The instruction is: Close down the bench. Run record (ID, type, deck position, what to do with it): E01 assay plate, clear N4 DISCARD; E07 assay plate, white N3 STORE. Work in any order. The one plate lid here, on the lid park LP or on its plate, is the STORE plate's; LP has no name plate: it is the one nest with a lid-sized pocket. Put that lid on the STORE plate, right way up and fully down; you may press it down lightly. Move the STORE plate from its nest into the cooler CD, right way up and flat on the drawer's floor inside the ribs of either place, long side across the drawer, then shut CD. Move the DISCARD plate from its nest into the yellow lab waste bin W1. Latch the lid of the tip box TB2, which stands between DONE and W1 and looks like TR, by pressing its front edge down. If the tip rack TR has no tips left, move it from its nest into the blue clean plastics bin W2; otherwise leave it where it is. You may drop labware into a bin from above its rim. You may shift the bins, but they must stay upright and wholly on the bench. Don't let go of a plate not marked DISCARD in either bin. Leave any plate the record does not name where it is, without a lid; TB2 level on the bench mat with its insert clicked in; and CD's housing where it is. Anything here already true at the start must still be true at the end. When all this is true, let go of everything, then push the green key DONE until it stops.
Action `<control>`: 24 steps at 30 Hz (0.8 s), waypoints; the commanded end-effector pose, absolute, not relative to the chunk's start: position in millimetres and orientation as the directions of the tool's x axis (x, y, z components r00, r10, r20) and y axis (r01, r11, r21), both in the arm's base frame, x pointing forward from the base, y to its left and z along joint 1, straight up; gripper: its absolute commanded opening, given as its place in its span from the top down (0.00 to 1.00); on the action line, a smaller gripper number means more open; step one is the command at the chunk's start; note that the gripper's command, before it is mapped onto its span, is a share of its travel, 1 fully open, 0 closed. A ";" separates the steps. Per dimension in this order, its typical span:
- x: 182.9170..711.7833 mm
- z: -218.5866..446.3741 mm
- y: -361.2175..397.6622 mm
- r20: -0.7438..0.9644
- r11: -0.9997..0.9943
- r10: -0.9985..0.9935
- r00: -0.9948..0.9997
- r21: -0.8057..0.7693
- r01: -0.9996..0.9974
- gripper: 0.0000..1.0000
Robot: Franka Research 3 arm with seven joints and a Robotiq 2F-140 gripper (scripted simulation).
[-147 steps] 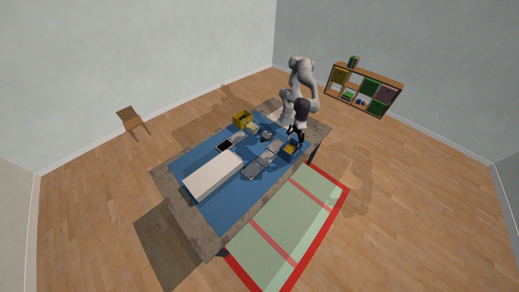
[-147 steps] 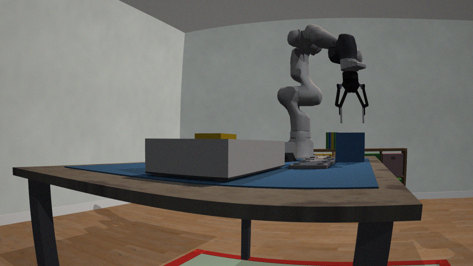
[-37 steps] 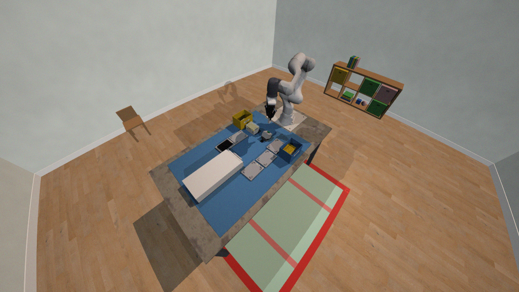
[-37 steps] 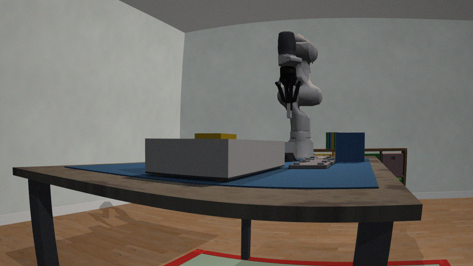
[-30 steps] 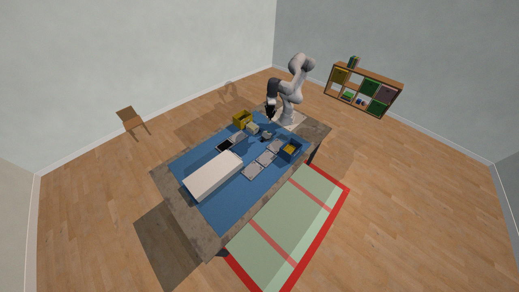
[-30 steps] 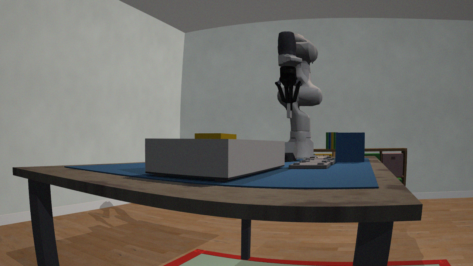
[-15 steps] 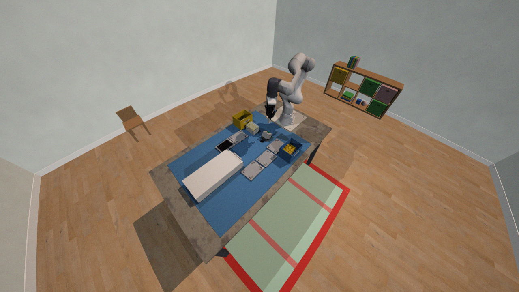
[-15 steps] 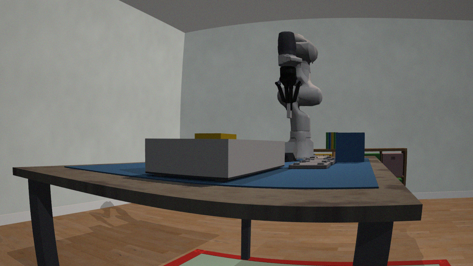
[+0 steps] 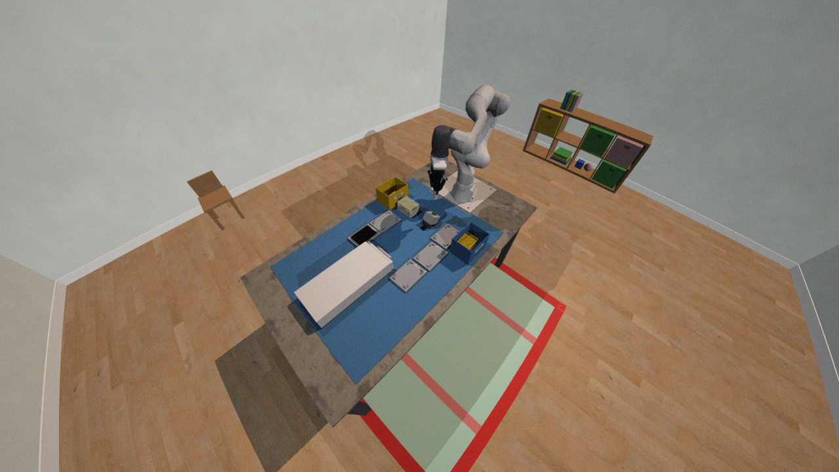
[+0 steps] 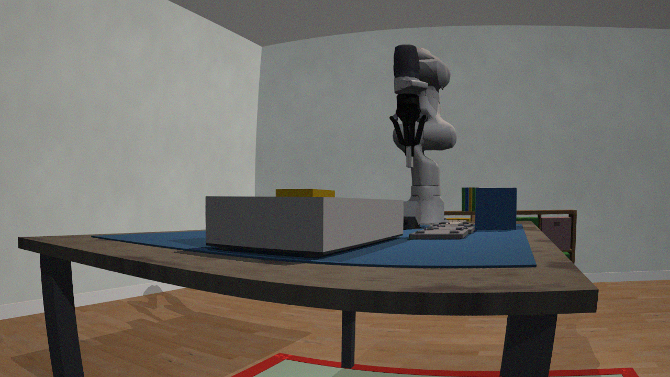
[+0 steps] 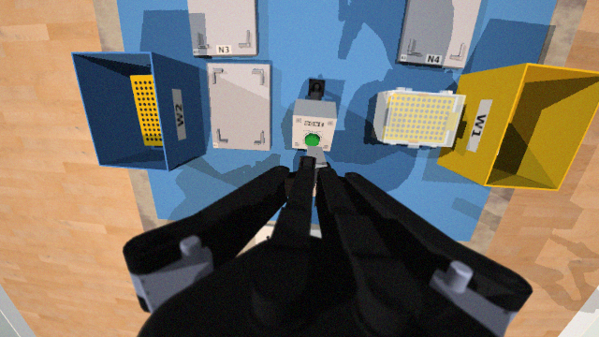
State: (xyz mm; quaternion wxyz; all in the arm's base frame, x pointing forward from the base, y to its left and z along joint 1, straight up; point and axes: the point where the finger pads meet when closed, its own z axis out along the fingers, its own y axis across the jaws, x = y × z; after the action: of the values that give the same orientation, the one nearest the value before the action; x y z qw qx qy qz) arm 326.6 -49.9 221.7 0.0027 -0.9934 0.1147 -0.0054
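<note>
Hanging over the far end of the bench, the gripper is clenched all the way with nothing in it, fingertips pressed together and pointing straight down. From the side you can see it's well above the blue mat, not touching anything.

Right under the fingertips in the wrist view is the DONE key: a small round green button on the top face of a light grey box, with a little label strip just above it.

To the right of it sits the tip box TB2, a white-walled box with a yellow insert full of holes showing through its top. Can't tell from here whether its lid is latched. Just past that is the yellow bin W1, label on its near wall; the part of its inside that shows is plain yellow.

On the left is the blue bin W2, and a yellow perforated tip rack lies flat on its floor. Between W2 and the key there's a bare grey nest with corner brackets. The N3 nest and N4 nest both show bare grey tops.

The big grey cooler CD sits at the near end of the mat, and it looks closed up.
</note>
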 end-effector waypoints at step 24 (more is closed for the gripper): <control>325.1 181.1 -49.6 0.007 -0.975 -0.222 0.975 -0.005 -0.222 1.00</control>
State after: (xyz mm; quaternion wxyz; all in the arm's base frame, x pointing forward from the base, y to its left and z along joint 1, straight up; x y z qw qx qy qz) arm 320.9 -48.5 186.4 0.0029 -0.9935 0.1142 0.0032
